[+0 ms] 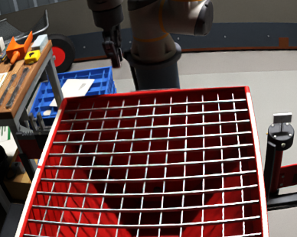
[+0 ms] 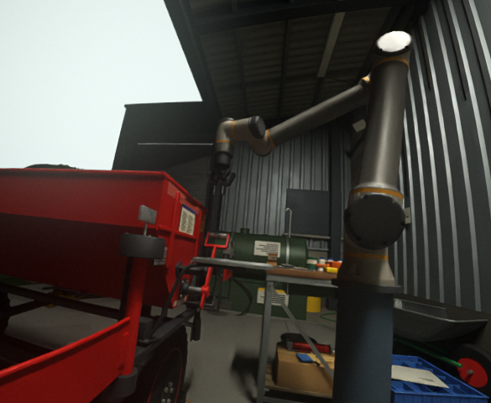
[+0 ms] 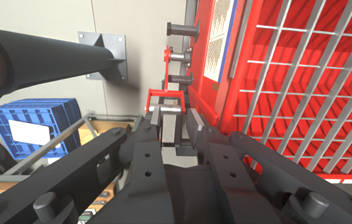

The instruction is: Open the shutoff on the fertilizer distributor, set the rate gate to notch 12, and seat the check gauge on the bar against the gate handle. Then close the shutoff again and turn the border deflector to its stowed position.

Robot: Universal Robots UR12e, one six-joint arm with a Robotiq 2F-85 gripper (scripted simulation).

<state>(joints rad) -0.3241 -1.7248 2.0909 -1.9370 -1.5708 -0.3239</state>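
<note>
A red lever with a silver grip bar [image 3: 165, 108] stands on the rear wall of the red hopper [image 1: 150, 160], well below my gripper [image 3: 175, 120]. The same lever [image 2: 214, 243] shows at the hopper's back corner. My gripper [image 2: 221, 181] hangs high above it, beside the hopper's top rim, partly open and holding nothing. In the side camera the gripper [image 1: 113, 51] is behind the hopper's far left corner. Black knobs [image 3: 181, 29] and a red-tipped shaft [image 3: 178, 57] stick out of the rear wall further down. The rate gate and check gauge are not identifiable.
The hopper's rim and steel grid [image 1: 154, 153] lie just right of the gripper. A workbench with tools [image 1: 13, 72] stands to the left, beside a blue crate [image 1: 80, 86]. My arm's pedestal [image 1: 156, 68] is close behind. A black post with a knob [image 1: 279, 147] stands right of the hopper.
</note>
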